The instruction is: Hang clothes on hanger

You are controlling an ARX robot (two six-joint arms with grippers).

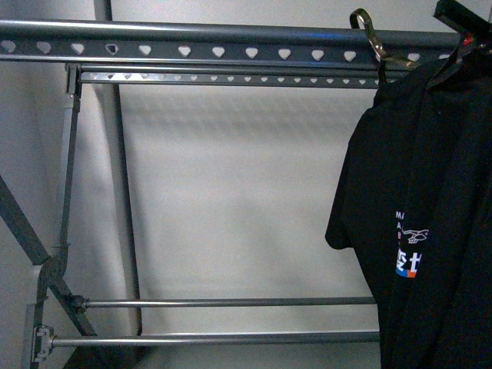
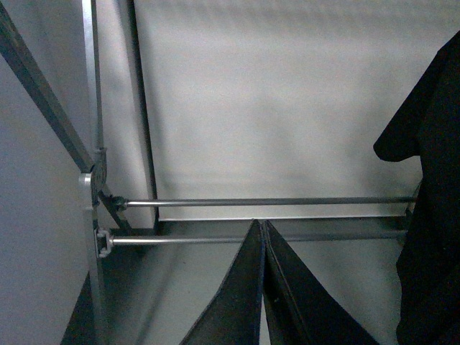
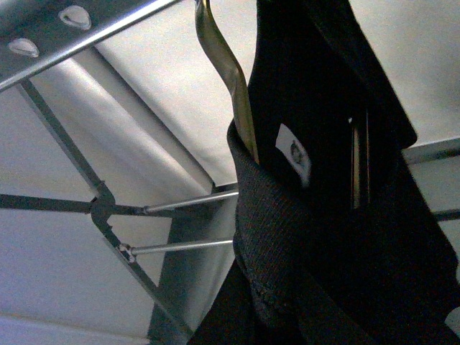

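Note:
The black T-shirt (image 1: 430, 200) with a white logo and blue and orange marks hangs at the right of the front view. A brass-coloured hook (image 1: 371, 37) rises from its neck across the grey rack's top rail (image 1: 200, 34), which has heart-shaped holes. I cannot tell if the hook rests on the rail. My right gripper (image 1: 463, 17) is shut on the shirt near the collar. In the right wrist view the shirt (image 3: 280, 237) and hook (image 3: 228, 75) fill the middle and right of the picture and partly hide the jaws. My left gripper (image 2: 262, 228) is shut and empty, low, left of the shirt (image 2: 431, 187).
The rack's two lower cross bars (image 1: 231, 302) run behind and below the shirt. Its slanted side braces and joint (image 1: 46, 277) stand at the left. A pale wall lies behind the rack.

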